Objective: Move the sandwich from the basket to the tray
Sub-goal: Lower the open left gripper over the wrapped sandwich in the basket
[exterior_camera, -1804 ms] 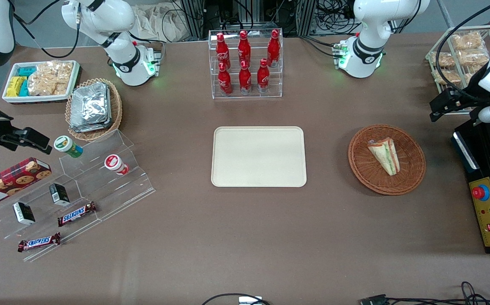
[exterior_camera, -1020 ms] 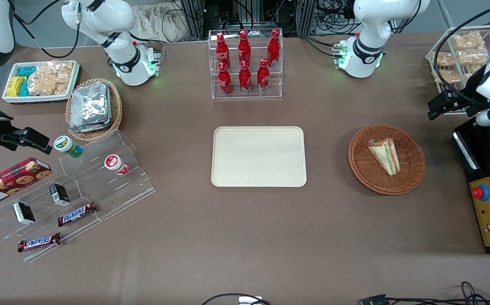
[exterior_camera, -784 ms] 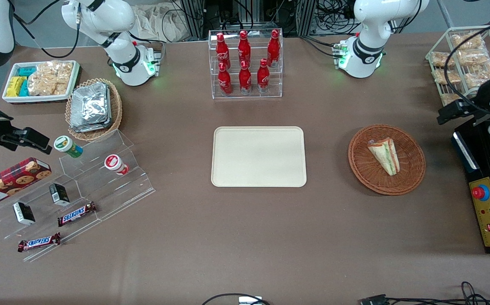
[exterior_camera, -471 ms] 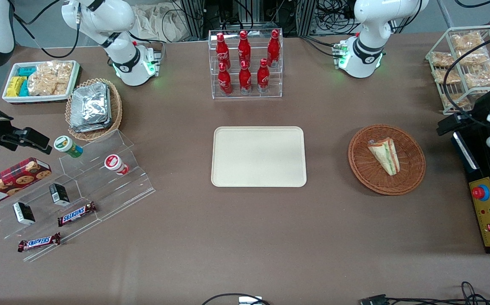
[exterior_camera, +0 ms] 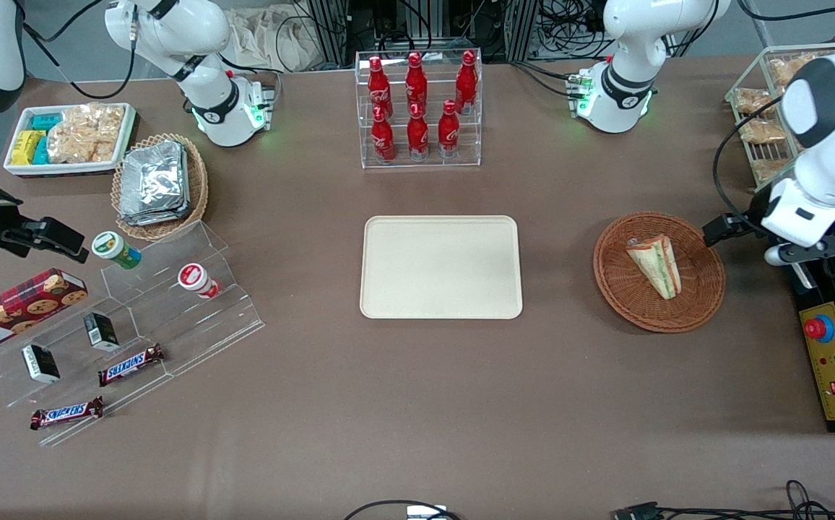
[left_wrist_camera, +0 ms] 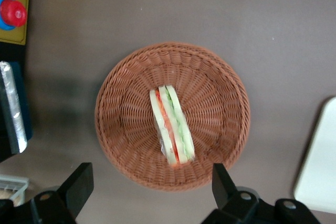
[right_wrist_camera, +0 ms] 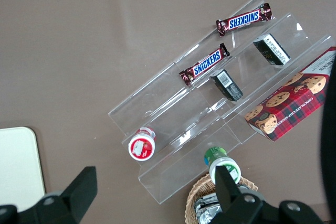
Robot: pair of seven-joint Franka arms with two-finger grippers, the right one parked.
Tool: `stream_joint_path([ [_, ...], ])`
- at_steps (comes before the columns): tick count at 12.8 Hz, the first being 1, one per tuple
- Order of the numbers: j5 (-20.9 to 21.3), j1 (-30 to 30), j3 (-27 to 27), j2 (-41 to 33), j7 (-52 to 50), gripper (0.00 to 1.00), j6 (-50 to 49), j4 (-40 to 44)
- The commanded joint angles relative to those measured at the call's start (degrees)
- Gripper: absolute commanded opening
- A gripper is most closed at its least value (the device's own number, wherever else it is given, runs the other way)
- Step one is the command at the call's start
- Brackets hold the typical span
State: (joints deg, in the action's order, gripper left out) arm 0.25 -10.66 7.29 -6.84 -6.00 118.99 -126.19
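Two Snickers bars (right_wrist_camera: 244,19), a cookie box (right_wrist_camera: 292,97) on clear stepped shelves (right_wrist_camera: 210,114).

The tool (left_wrist_camera: 149,195) hangs spread above the basket (left_wrist_camera: 113,129); bare surface (exterior_camera: 555,238) separates basket and tray (exterior_camera: 388,303).

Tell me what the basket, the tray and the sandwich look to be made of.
Basket: woven wicker, reddish-brown, matte; the radiating weave shows clearly.
Tray: probably plastic, cream-beige with a smooth, dull surface, rounded corners and a low rim.
Sandwich: pale white bread with green and red-orange layers along its cut edge; real or imitation, I cannot tell.
The gripper hangs open above the basket.
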Motion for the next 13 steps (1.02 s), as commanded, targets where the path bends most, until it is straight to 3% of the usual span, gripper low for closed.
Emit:
stream_joint_path([
  [1, -0.6, -0.41, -0.26, -4.68, -0.15, 1.0, 9.93, -12.48],
  [7, -0.43, -0.07, 0.0, 1.39, -0.68, 1.0, 9.34, -12.32],
  [13, -0.51, -0.07, 0.0, 11.67, -2.34, 1.0, 18.63, -11.53],
])
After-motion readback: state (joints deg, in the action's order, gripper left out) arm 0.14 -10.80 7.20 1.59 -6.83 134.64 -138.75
